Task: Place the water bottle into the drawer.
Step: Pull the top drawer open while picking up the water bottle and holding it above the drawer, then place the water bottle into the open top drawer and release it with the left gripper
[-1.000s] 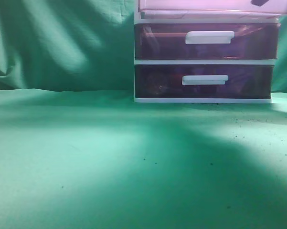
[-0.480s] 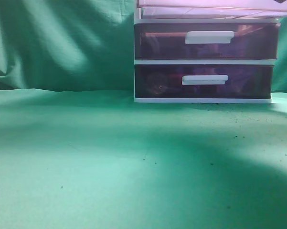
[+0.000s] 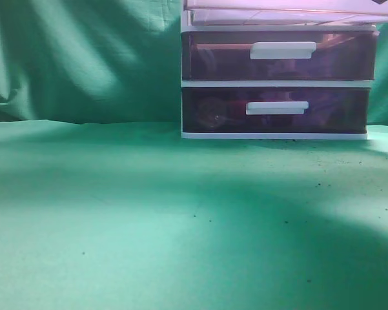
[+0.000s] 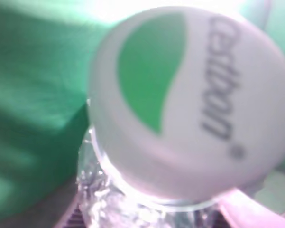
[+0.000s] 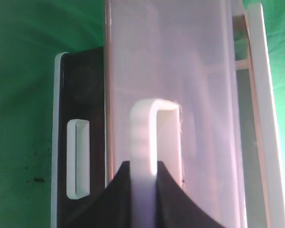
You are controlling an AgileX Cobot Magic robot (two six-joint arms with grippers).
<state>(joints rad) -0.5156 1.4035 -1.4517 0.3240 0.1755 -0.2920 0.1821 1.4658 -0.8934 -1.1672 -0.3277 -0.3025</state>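
The water bottle's white cap with a green logo (image 4: 180,95) fills the left wrist view, with its clear neck (image 4: 133,209) below. My left gripper (image 4: 147,223) sits at the bottom edge, closed round the neck; only slivers of its fingers show. The drawer (image 5: 199,95) is translucent purple-pink and stands pulled out of the white frame. My right gripper (image 5: 143,190) is shut on its white bar handle (image 5: 144,137). In the exterior view only the drawer's underside (image 3: 277,10) shows at the top edge. The bottle is out of that view.
Two like purple drawers (image 3: 277,55) (image 3: 274,110) are shut below it in the white-framed unit (image 3: 277,84). Green cloth (image 3: 148,219) covers the table and hangs behind. The lower drawer's handle (image 5: 78,159) shows in the right wrist view.
A dark bit of gripper at the exterior view's top right edge has moved right and nearly out of frame. The top drawer's underside has shifted slightly.
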